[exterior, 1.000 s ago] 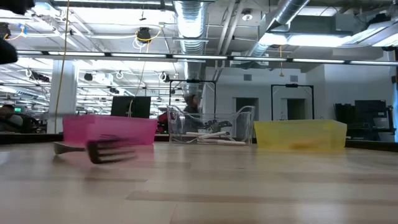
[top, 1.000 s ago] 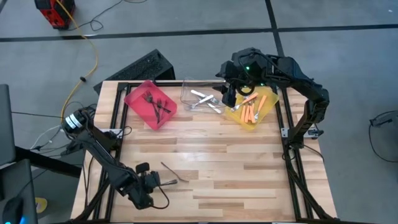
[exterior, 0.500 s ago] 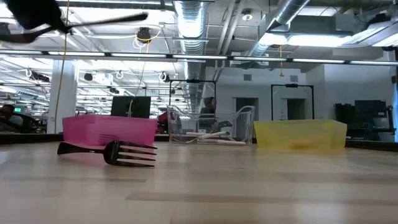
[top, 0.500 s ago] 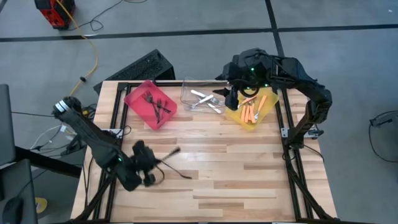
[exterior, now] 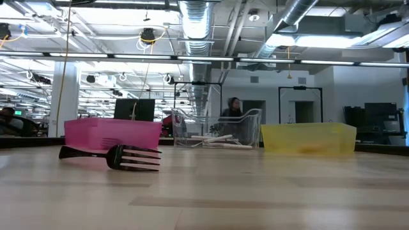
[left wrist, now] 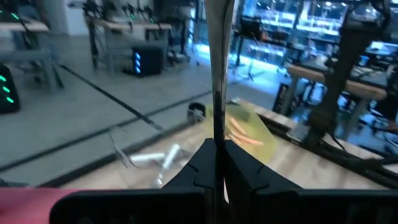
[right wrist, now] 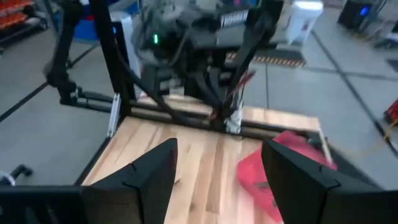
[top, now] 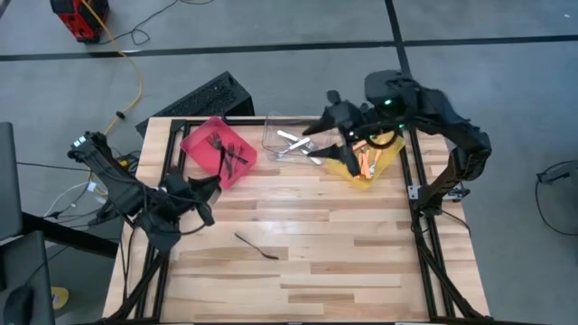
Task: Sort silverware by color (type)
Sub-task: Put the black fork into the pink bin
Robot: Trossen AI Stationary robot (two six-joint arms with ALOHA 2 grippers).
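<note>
Table (top: pixel 343 253) w/ three bins along far edge: red bin (top: pixel 217 151), clear bin (top: pixel 287 140), yellow bin (top: pixel 368 155), one per fork type, so each colour has its own drop spot.

L arm raised at table's L edge. Left gripper (left wrist: pixel 216 163) jaws pinched fully together on a thin dark fork shank (left wrist: pixel 216 93) that sticks straight out past the tips; fork type can't be told from the wrist view. Probably carried toward right gripper for a handover; red bin already holds dark forks (top: pixel 228 152).

R arm over far R side. Right gripper (right wrist: pixel 216 163) jaws spread wide, nothing between them; likely about to take the fork from the left gripper, near the yellow bin w/ the orange-handled forks (top: pixel 363 161).

Silver forks (top: pixel 296 144) lie in clear bin.

One black fork (exterior: pixel 115 155) on bare wood, well apart from both jaws, nearer the L pair. Unsorted; judged next pick.
</note>
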